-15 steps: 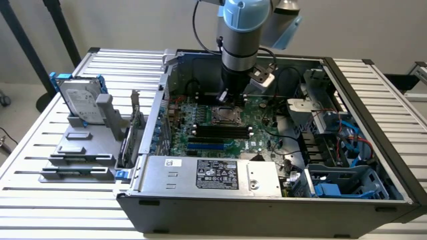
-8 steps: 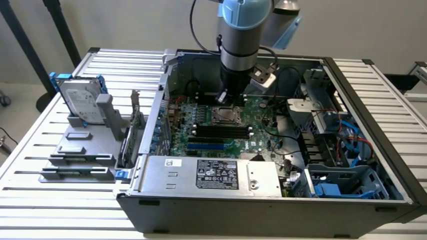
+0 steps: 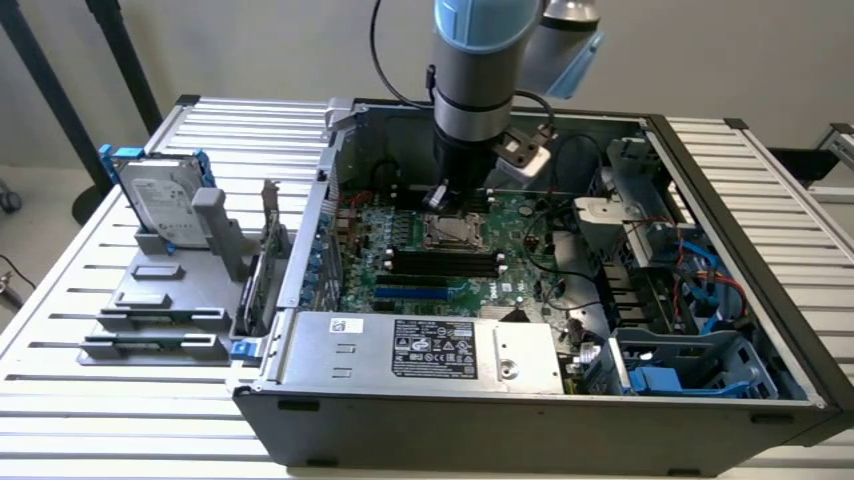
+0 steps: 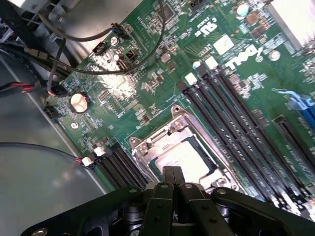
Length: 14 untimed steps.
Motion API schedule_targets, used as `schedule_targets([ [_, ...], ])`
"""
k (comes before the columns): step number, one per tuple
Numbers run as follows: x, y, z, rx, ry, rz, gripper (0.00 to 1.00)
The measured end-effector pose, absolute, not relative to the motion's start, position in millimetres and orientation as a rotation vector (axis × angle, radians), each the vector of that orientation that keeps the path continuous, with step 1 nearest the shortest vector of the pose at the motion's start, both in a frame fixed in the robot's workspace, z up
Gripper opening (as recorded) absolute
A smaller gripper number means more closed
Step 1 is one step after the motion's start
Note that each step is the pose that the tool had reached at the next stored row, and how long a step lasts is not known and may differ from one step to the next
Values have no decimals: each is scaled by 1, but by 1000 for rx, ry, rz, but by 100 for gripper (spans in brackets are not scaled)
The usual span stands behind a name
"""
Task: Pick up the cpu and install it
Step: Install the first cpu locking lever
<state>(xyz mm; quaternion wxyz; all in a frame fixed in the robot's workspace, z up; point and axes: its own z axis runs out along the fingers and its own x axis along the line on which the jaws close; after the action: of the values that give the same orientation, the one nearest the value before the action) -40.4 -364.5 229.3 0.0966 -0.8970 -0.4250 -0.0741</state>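
Open computer case point(image 3: 747, 330), hard drive point(image 3: 158, 205)

A table point(image 3: 747, 180) of pale ribbed metal slats is being seen across the exterior view, its surface being crossed by dark gaps between the slats. A plain off-white wall point(image 3: 267, 50) is being shown behind it. 2 dark poles point(image 3: 54, 90) are being seen slanting before that wall at the exterior view's left. A strip of light floor point(image 3: 34, 195) is being glimpsed below them, beside the table's edge. The scene is being lit evenly, soft glare being thrown on the slats and no hard shadows being cast.
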Motion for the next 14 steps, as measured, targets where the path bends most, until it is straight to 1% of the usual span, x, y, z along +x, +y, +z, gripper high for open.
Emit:
schedule_targets([
  [14,-74,-390,249,-2655,-1258,-220,11],
])
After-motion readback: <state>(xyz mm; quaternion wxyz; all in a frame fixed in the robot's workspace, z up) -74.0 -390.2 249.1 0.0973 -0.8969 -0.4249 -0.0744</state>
